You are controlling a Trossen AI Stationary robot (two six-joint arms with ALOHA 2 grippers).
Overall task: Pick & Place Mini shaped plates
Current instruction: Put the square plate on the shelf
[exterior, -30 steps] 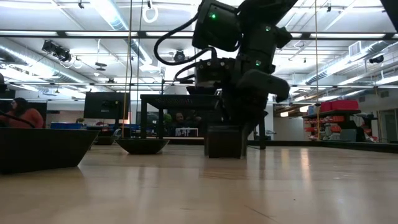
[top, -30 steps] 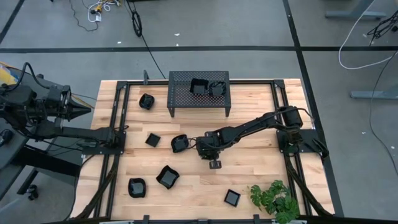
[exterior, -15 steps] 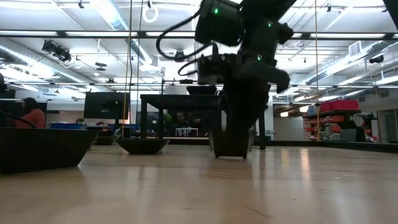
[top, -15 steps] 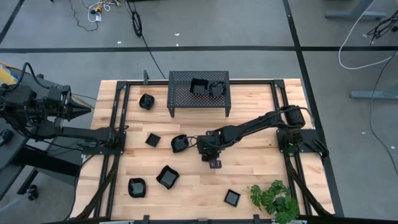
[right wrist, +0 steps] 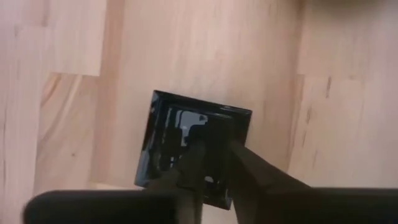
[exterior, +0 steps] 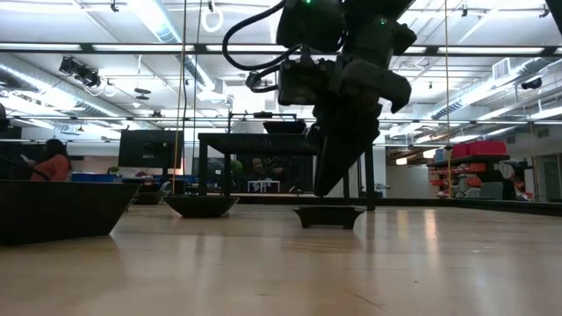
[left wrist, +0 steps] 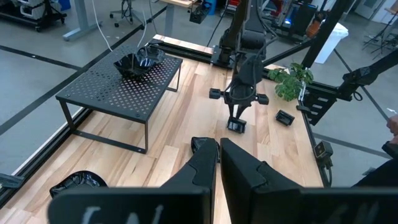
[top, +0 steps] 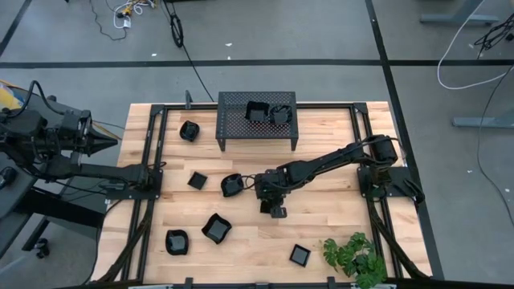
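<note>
Left end effector [top: 111, 142]: parked off the desk's left edge, well apart from every plate; its two fingers [left wrist: 208, 165] lie pressed together, closed on nothing.
Desk [top: 337, 217]: light wood, with dark rails along both sides.
Front-left plates: one plate [top: 177, 242] near the front-left corner, a wavy plate [top: 215, 228] just right of it.
Back-left plate [top: 189, 130]: on the wood, just left of the stand.
Small square plate [top: 197, 181]: on the wood, mid-left.
Rounded plate [top: 231, 185]: just left of the right arm's wrist.
Stand [top: 238, 120]: black perforated metal on legs, at the back centre; two plates [top: 267, 112] sit side by side on its top, toward its right end.
Right end effector [top: 274, 205]: over the desk's middle, pointing down above a square plate [right wrist: 193, 145] that lies flat on the wood. The finger tips [right wrist: 200, 163] stand slightly apart over the plate's middle; whether they touch it cannot be told. In the low view the plate [exterior: 328, 216] rests on the desk with the end effector [exterior: 327, 180] just above it.
Front square plate [top: 299, 255]: near the front edge, right of centre.
Plant [top: 354, 257]: green leaves at the front-right corner.
</note>
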